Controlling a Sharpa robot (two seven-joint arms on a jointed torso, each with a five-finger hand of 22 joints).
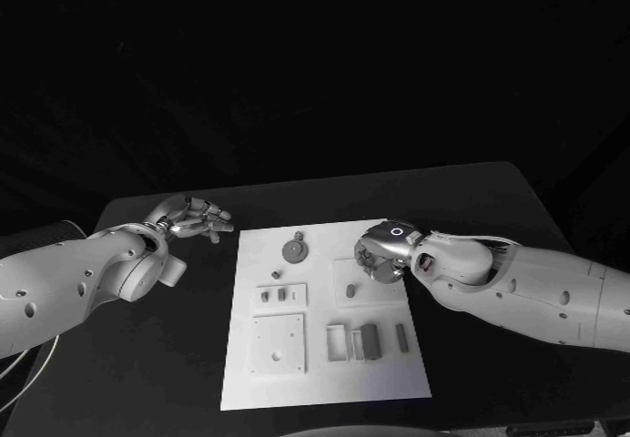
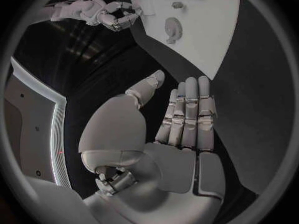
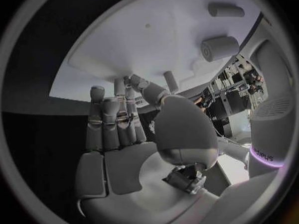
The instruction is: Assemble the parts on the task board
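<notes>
With the task board [image 1: 321, 309] lying mid-worktop, its grey parts [image 1: 369, 339] apparently unassembled, the right hand [image 1: 382, 257] hovers empty, fingers curled, over its far-right area, likely about to pick 1, while the left hand [image 1: 187, 218] waits empty beside it.

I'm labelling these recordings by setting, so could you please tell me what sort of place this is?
Most likely a robotics lab test bench: a black table against a dark backdrop, a white task board carrying small grey parts such as a gear, and equipment racks in the right wrist view.
</notes>
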